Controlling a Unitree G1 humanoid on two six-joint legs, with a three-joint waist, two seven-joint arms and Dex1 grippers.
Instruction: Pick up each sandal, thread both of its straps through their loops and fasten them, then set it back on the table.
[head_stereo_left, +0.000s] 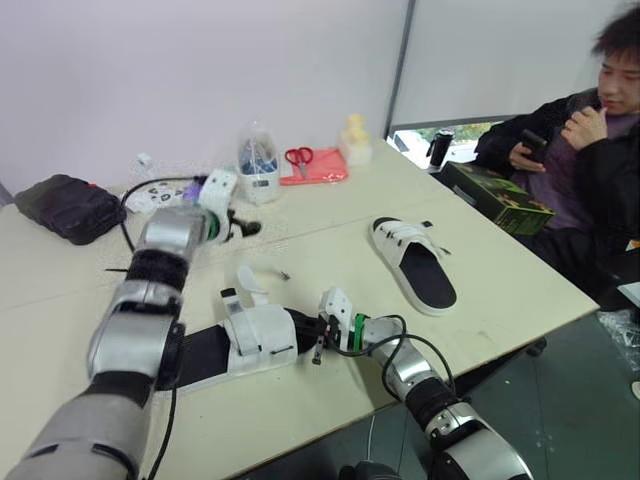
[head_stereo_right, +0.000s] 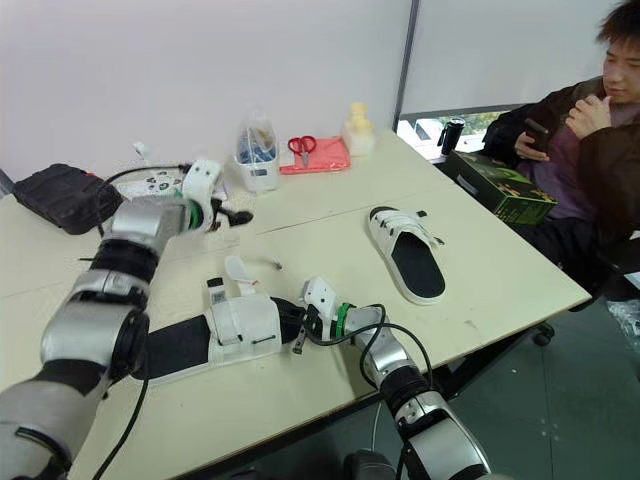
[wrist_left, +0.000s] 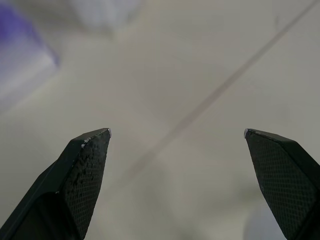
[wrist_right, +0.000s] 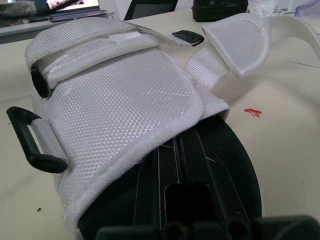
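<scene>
I see a beige table (head_stereo_left: 330, 215) against a white wall (head_stereo_left: 200, 70), with a person (head_stereo_left: 590, 150) seated at its right side. The near sandal (head_stereo_left: 255, 340) lies flat by the front edge, with a black sole, a white woven upper and one strap (wrist_right: 240, 42) loose; the second sandal (head_stereo_left: 415, 262) lies well apart, further right. The left gripper (wrist_left: 177, 131) is spread wide above the table; the right gripper (head_stereo_left: 308, 330) meets the near sandal's toe, and I cannot tell its grip.

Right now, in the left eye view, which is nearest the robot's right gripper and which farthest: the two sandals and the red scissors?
1. Near sandal, right at the right gripper, at the front.
2. Far sandal, farther out, to the robot's right.
3. Red scissors, far back.
</scene>
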